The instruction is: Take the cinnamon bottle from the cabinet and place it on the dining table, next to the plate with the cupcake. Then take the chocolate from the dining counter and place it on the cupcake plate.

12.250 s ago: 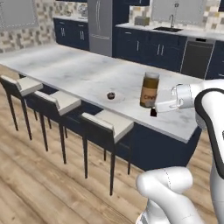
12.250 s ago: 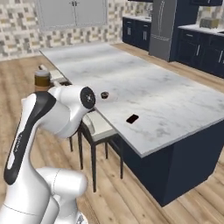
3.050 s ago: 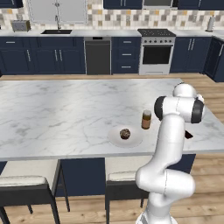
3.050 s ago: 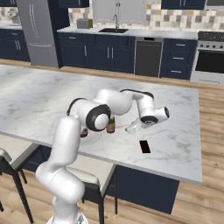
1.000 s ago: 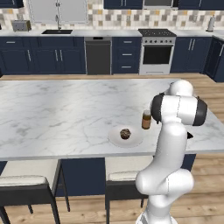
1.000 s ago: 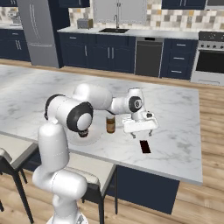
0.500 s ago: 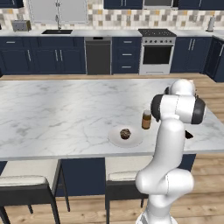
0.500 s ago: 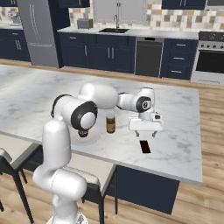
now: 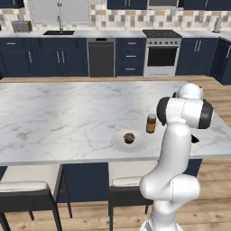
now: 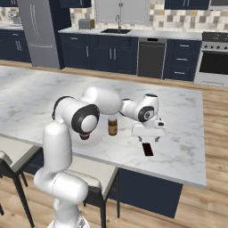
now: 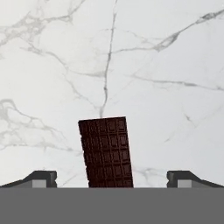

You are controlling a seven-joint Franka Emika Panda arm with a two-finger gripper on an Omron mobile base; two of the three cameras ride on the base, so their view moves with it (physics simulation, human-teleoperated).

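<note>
White, grey-veined marble bench (image 9: 54, 117) on a navy base, stools tucked under the near edge, navy cabinets, a sink and a steel oven (image 9: 161, 54) along the back wall. The plate (image 9: 118, 142) carries the cupcake (image 9: 129, 137), and the cinnamon bottle (image 9: 151, 123) stands upright just beside it. The hand (image 10: 148, 137) hangs over the chocolate (image 11: 106, 151), fingers spread wide and holding nothing. The bar lies flat on the marble near the bench's corner, well apart from the plate, its long axis running between the fingers and leaning slightly off square.
</note>
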